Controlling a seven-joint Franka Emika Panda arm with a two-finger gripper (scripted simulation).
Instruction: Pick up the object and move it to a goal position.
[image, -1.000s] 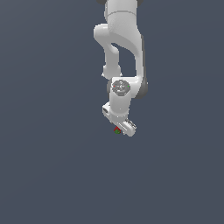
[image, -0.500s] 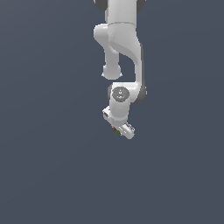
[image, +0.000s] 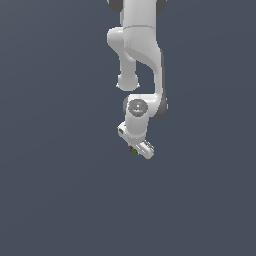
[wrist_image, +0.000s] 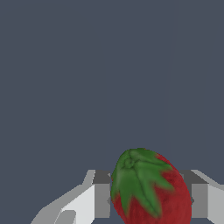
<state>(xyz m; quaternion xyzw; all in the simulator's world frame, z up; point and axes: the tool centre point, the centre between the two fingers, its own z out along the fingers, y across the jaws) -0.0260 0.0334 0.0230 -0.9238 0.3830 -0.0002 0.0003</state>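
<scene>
The object is a small red strawberry-like thing with a green leafy patch. In the wrist view the object (wrist_image: 151, 188) fills the space between my two grey fingertips, one finger (wrist_image: 101, 199) on one side and one on the other. In the exterior view the object (image: 133, 149) shows as a tiny red and green speck at the tip of the white gripper (image: 136, 150), in the middle of the picture. The gripper is shut on it and it still rests on the grey surface. The arm hangs down from the picture's top.
A plain dark grey surface (image: 60, 190) lies all around; no other object, container or edge shows in either view.
The gripper has shifted slightly down; the arm has stretched further. The gripper has only just closed on the object.
</scene>
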